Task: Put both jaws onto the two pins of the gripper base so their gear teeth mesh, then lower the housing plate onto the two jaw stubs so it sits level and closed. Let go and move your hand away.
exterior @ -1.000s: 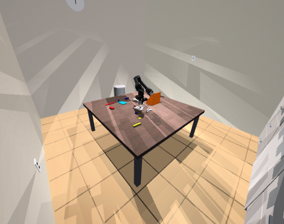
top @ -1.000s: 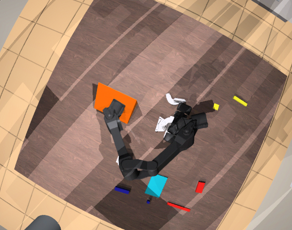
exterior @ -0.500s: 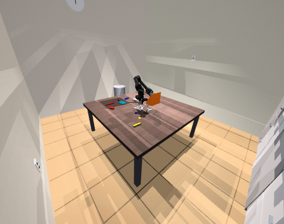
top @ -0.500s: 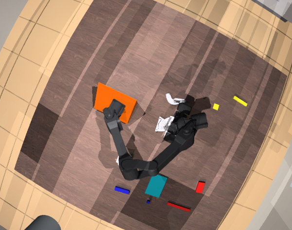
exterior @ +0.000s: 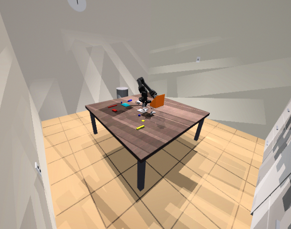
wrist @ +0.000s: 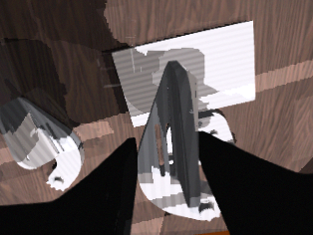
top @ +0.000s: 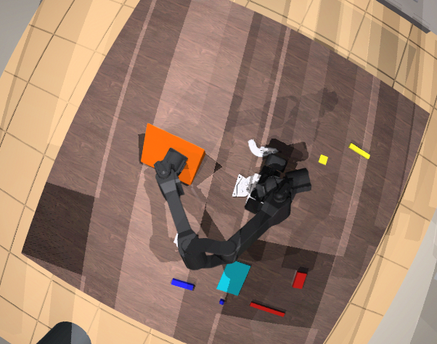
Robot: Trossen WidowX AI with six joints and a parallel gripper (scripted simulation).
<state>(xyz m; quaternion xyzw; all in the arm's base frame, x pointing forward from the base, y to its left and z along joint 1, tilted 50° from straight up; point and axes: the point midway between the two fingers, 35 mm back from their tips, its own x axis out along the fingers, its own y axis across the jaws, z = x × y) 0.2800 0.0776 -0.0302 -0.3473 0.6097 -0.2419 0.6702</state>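
The gripper (wrist: pixel 167 136) is shut on a white jaw (wrist: pixel 152 186), which is held upright between the fingers above the gripper base. The gripper base (top: pixel 241 186) (wrist: pixel 224 57) is a white plate with a rounded end, lying flat on the table. The held jaw hides part of it; its pins cannot be made out. The other jaw (top: pixel 253 149) (wrist: pixel 69 161) lies on the table beside the base, apart from it. A white piece (top: pixel 176 240) (exterior: pixel 138 102) shows near the arm, mostly hidden in the top view; it may be the housing plate.
An orange block (top: pixel 167 138) (exterior: pixel 159 101) stands by the far end of the arm. A cyan plate (top: pixel 233 277), blue bar (top: pixel 182 284), red bar (top: pixel 266 308), red block (top: pixel 299 279), yellow bar (top: pixel 358 151) and yellow block (top: pixel 323 159) lie around the table.
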